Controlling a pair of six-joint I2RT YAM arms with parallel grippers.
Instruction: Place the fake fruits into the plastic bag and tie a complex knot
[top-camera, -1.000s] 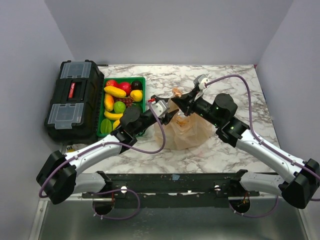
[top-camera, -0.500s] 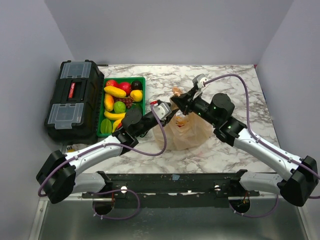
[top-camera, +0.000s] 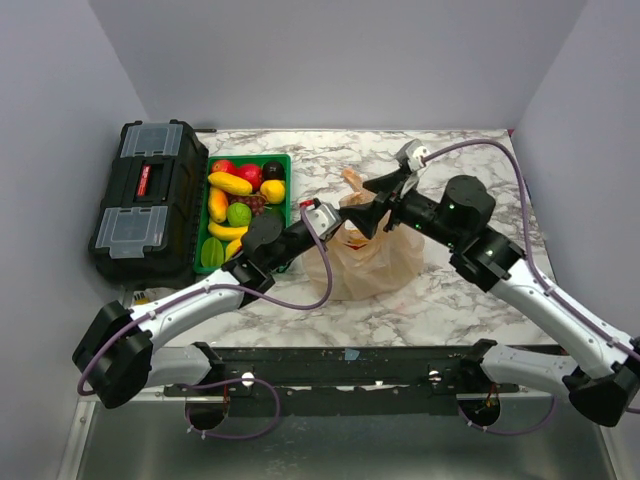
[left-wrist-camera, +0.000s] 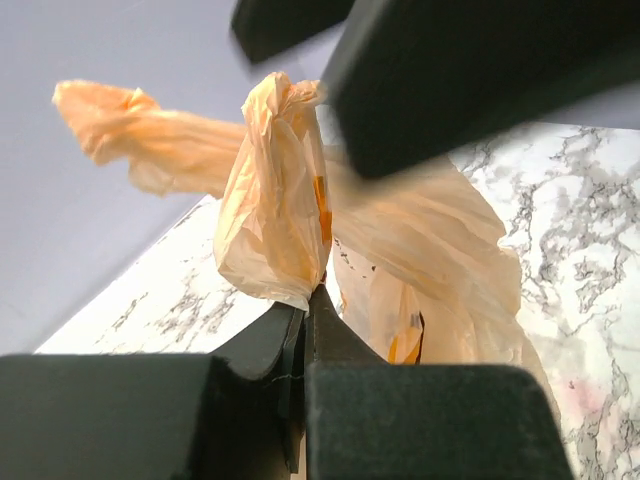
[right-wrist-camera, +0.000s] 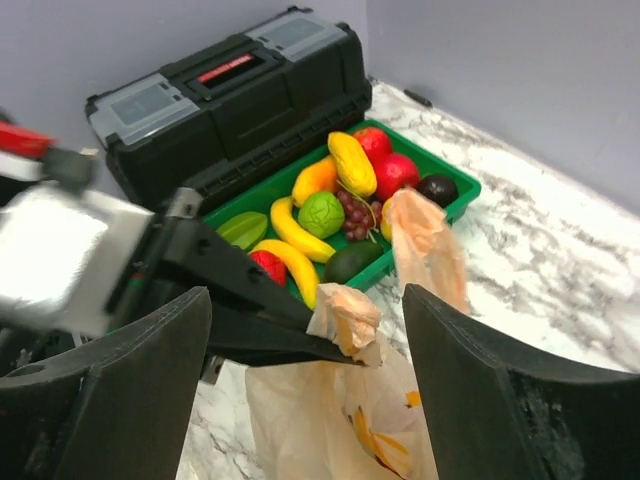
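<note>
The pale orange plastic bag (top-camera: 372, 262) (right-wrist-camera: 330, 420) stands on the marble beside the tray. My left gripper (top-camera: 348, 224) (left-wrist-camera: 305, 298) is shut on one bunched handle (left-wrist-camera: 275, 200) (right-wrist-camera: 345, 312) at the bag's top. The other handle tail (left-wrist-camera: 130, 140) (right-wrist-camera: 425, 240) sticks up free behind it. My right gripper (top-camera: 366, 205) (right-wrist-camera: 305, 315) hangs open just above and around that pinched handle, touching nothing. The fake fruits (top-camera: 238, 200) (right-wrist-camera: 330, 200) lie in the green tray (top-camera: 286, 160). No knot shows. I cannot tell whether fruit is in the bag.
A black toolbox (top-camera: 145, 200) (right-wrist-camera: 230, 100) sits left of the tray, against the left wall. Grey walls close in the back and both sides. Bare marble (top-camera: 470, 170) lies right of the bag and behind it.
My left gripper has closed on the bag's handle. My right gripper has opened, let go of the plastic and drawn back a little to the right.
</note>
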